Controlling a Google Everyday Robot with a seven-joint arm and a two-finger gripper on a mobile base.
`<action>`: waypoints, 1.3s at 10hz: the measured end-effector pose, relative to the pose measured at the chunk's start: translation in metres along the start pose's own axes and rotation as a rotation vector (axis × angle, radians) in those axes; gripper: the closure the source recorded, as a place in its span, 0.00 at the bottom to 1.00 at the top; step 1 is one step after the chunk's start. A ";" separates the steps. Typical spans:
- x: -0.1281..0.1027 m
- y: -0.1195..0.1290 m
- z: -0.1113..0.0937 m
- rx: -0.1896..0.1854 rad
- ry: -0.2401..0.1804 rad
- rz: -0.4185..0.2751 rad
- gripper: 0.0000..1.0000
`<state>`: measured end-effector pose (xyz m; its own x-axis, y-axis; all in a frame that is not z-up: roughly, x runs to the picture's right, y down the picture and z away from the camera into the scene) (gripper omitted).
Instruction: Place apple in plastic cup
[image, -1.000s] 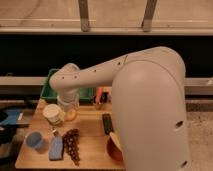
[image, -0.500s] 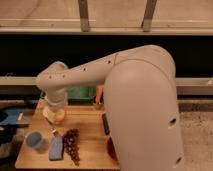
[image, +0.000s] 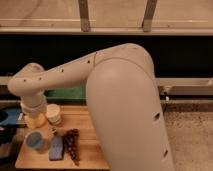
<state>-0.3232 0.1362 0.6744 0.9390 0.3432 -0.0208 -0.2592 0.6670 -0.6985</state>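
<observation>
The jaws were clenched, the gripper (image: 34, 116) hanging under the white wrist at the left of the frame, with the apple (image: 36, 122) tucked directly beneath it, apparently in its grasp. Just right of the apple stood a white cup (image: 53, 114). Lower in the frame the plastic cup (image: 35, 141) sat apart from the apple on the wooden board (image: 95, 145), a blue sponge (image: 56, 148) and dark grapes (image: 71, 145) to its right
</observation>
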 end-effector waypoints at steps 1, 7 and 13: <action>-0.005 0.006 0.000 -0.005 -0.004 -0.023 1.00; -0.016 0.019 0.031 -0.098 0.005 -0.065 1.00; -0.004 0.027 0.061 -0.200 0.039 -0.030 0.80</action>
<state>-0.3473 0.1930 0.6996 0.9547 0.2967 -0.0226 -0.1846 0.5307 -0.8272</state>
